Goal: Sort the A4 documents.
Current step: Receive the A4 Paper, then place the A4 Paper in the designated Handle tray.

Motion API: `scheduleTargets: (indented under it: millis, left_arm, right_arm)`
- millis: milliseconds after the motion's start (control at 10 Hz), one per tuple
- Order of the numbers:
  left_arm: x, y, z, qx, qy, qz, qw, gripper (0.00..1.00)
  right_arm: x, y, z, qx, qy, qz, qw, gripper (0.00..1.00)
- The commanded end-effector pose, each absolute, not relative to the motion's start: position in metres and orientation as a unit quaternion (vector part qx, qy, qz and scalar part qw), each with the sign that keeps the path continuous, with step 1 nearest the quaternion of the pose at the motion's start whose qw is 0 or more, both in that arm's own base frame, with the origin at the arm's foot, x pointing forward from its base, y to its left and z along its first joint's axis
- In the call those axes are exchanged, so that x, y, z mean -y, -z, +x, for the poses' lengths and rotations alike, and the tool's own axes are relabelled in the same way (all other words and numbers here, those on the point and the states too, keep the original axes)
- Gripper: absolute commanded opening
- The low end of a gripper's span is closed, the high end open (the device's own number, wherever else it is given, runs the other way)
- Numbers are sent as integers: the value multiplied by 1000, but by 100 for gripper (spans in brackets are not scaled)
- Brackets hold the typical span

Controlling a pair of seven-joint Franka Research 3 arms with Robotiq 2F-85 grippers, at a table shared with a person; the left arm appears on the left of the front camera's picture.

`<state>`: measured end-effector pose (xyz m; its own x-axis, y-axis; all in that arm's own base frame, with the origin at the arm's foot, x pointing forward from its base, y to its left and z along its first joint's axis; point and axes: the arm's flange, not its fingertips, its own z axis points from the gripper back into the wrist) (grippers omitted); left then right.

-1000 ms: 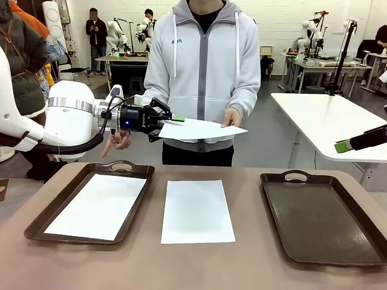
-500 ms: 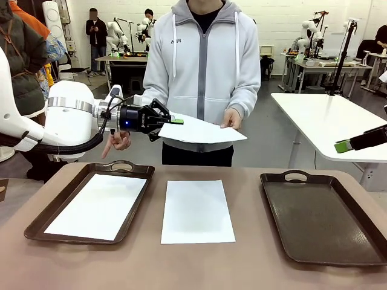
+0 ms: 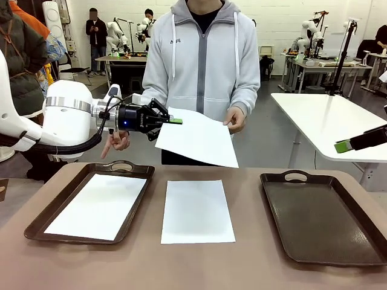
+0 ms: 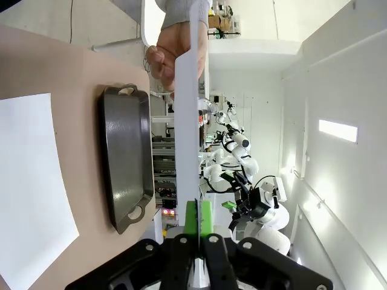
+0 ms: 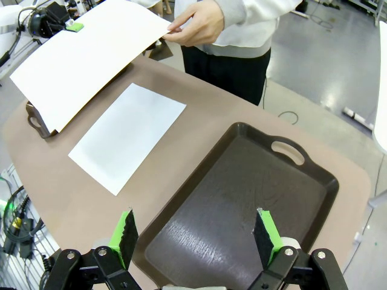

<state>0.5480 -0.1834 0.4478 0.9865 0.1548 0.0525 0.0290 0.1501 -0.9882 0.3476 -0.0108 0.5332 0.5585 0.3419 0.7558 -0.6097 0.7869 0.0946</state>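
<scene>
Above the brown table (image 3: 254,266), pinching a raised A4 sheet (image 3: 196,138) in the left gripper (image 3: 174,121), person's hand (image 3: 236,118) at its far corner. Right gripper (image 5: 196,232) spread wide. Second sheet (image 3: 197,211) flat mid-table.

The rounded tan-brown desk (image 3: 242,266) carries a dark brown rectangular handled tray (image 3: 60,198), seemingly plastic, at left, a matching tray (image 3: 320,223) at right, and between them a plain white A4 paper sheet (image 3: 196,211) lying flat.

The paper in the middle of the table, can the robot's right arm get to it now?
Probably yes. The right gripper is open and empty, and the middle sheet lies bare, nothing on it. Only the empty right tray lies between them, flat and low.
</scene>
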Motion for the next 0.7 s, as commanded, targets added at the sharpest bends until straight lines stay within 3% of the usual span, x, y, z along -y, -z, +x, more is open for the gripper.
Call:
scheduleTargets:
  millis: [0, 600]
  left_arm:
    - [185, -446, 549, 66, -46, -651, 755, 0]
    - [185, -446, 549, 66, -46, -651, 755, 0]
  right_arm:
    - [10, -532, 349, 381, -275, 179, 865, 100]
    - [10, -532, 349, 381, -275, 179, 865, 100]
